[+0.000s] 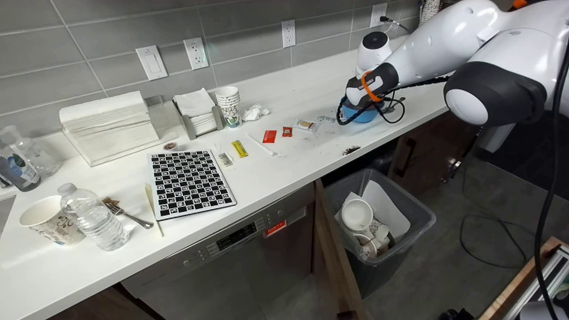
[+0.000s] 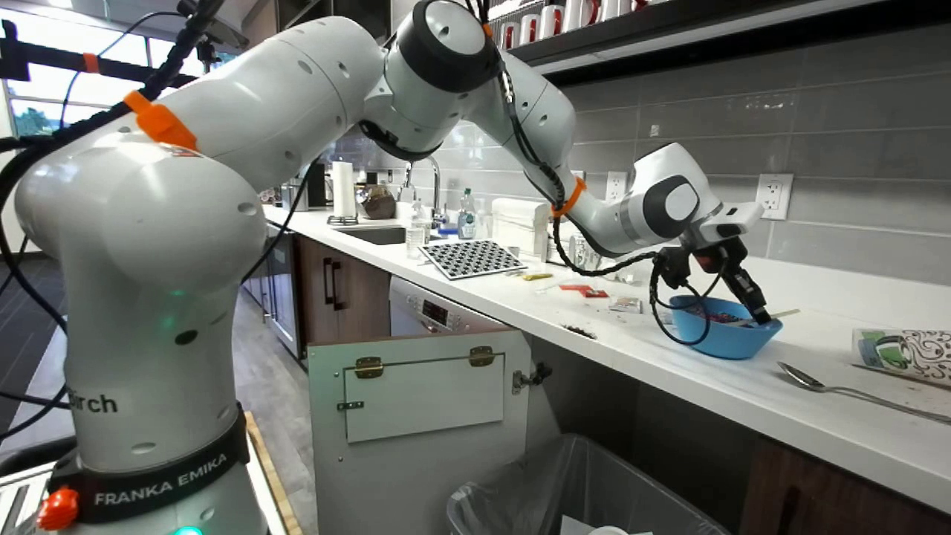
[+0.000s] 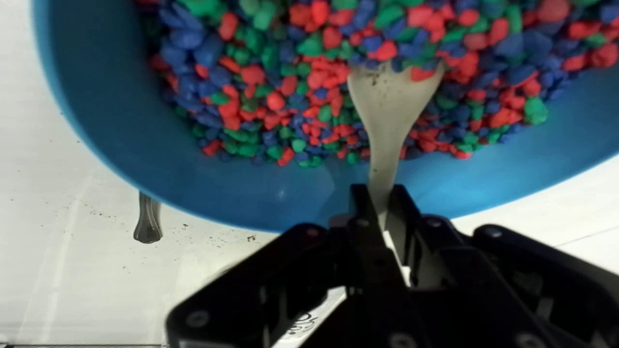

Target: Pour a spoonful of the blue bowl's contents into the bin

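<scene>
The blue bowl (image 1: 362,116) stands on the counter, and it also shows in an exterior view (image 2: 724,338) and in the wrist view (image 3: 271,200). It holds small red, green and blue pebbles (image 3: 271,101). My gripper (image 3: 379,193) is shut on the handle of a pale spoon (image 3: 387,111). The spoon's tip is down in the pebbles. The gripper (image 2: 759,316) is at the bowl's rim, tilted down. The arm hides the fingers in an exterior view. The dark grey bin (image 1: 424,222) with its clear liner stands on the floor below the counter edge; it also shows in an exterior view (image 2: 513,494).
A metal spoon (image 2: 854,390) and a paper cup (image 2: 910,353) lying on its side are near the bowl. A dark spill (image 1: 351,150) lies by the counter edge. An open cabinet door (image 2: 416,461) stands beside the bin. Packets (image 1: 269,136) and a checkered board (image 1: 191,182) lie farther along.
</scene>
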Available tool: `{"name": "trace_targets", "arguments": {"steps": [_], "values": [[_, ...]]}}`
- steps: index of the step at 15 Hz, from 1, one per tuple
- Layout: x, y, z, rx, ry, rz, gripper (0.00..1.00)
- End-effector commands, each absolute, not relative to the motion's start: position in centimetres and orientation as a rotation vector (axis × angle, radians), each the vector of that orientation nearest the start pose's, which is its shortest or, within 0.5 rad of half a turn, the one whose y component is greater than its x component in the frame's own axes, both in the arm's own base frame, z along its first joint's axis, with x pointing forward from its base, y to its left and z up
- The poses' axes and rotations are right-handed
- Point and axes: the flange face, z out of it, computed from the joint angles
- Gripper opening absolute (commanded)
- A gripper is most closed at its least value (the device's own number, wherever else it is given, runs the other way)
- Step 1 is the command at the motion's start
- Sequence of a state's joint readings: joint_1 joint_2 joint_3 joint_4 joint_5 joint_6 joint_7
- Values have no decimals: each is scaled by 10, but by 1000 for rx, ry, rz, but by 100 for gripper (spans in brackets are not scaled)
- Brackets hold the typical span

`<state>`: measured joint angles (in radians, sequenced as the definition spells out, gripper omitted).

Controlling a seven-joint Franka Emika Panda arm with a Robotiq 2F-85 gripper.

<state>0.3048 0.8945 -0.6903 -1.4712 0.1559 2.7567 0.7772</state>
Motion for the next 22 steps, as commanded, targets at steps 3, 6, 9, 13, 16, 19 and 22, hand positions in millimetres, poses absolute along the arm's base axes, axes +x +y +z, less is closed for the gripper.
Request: {"name": "trace_targets", "arguments": {"steps": [3, 6, 9, 13, 16, 19, 22], "values": [[741, -163, 268, -2853, 1517, -913, 3], [740, -162, 271, -2851, 1505, -918, 3], [738, -164, 272, -2861, 1504, -908, 3], [736, -160, 273, -2895, 1478, -893, 3], [736, -161, 271, -2914, 1489, -844, 3], [736, -161, 271, -2919, 1505, -782, 3], [736, -165, 273, -2923, 1531, -746, 3]]}}
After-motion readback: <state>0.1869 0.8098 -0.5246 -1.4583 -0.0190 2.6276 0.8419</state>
